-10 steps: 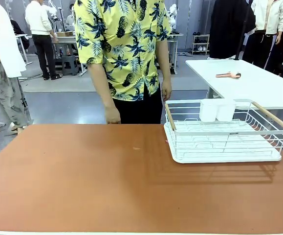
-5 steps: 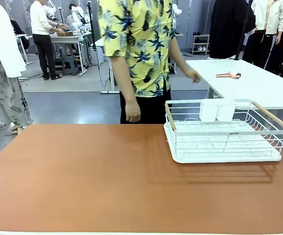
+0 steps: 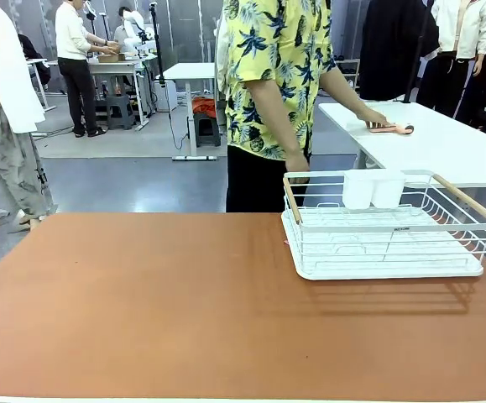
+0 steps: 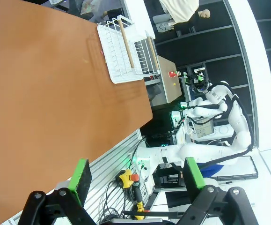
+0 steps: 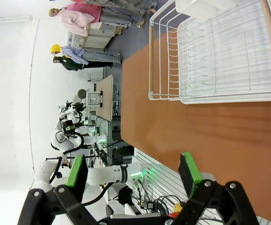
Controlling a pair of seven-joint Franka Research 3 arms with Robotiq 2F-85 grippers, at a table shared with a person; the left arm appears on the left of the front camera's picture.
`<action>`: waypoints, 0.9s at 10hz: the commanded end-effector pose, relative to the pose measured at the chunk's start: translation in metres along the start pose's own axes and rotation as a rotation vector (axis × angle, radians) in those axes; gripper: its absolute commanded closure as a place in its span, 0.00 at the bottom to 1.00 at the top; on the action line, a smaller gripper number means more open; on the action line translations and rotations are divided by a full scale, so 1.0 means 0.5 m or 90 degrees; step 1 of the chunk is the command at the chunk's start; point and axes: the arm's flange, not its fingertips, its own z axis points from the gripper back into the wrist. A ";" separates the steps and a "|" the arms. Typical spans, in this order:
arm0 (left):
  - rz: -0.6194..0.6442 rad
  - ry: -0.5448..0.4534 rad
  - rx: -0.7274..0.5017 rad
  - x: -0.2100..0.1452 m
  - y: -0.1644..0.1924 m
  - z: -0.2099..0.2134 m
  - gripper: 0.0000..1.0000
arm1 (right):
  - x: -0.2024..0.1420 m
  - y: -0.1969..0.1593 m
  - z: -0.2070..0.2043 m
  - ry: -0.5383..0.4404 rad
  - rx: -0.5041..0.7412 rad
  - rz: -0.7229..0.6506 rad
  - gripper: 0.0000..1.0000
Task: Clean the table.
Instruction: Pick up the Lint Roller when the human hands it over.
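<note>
The table (image 3: 184, 302) has a bare reddish-brown top that spans the front view. My left gripper (image 4: 136, 174) hangs off the table's (image 4: 41, 84) edge, open, with nothing between its green pads (image 4: 81, 176). My right gripper (image 5: 133, 169) is open too, with nothing in it, just off the edge of the table (image 5: 210, 136). At the far side stands a person in a yellow patterned shirt (image 3: 276, 75). One of the person's hands (image 3: 368, 120) rests on a pink utensil (image 3: 394, 128) on the white side table. The other hand (image 3: 297, 164) hangs by the basket's wooden handle.
A white wire basket (image 3: 385, 270) with wooden handles sits at the table's far right, holding a white container (image 3: 373, 189). The basket (image 4: 108, 65) also appears in the left wrist view and, closer, in the right wrist view (image 5: 210, 98). A white side table (image 3: 452, 151) stands behind it.
The person has stepped to the right and reached one hand onto the pink utensil on the white table. The other hand left the table's far edge for the basket's handle.
</note>
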 end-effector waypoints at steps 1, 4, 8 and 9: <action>-0.013 -0.007 -0.018 -0.001 0.001 0.002 0.00 | -0.002 0.010 0.002 0.000 0.007 0.002 0.00; -0.013 -0.007 -0.018 -0.001 0.001 0.002 0.00 | -0.002 0.010 0.002 0.000 0.007 0.002 0.00; -0.013 -0.007 -0.018 -0.001 0.001 0.002 0.00 | -0.002 0.010 0.002 0.000 0.007 0.002 0.00; -0.013 -0.007 -0.018 -0.001 0.001 0.002 0.00 | -0.002 0.010 0.002 0.000 0.007 0.002 0.00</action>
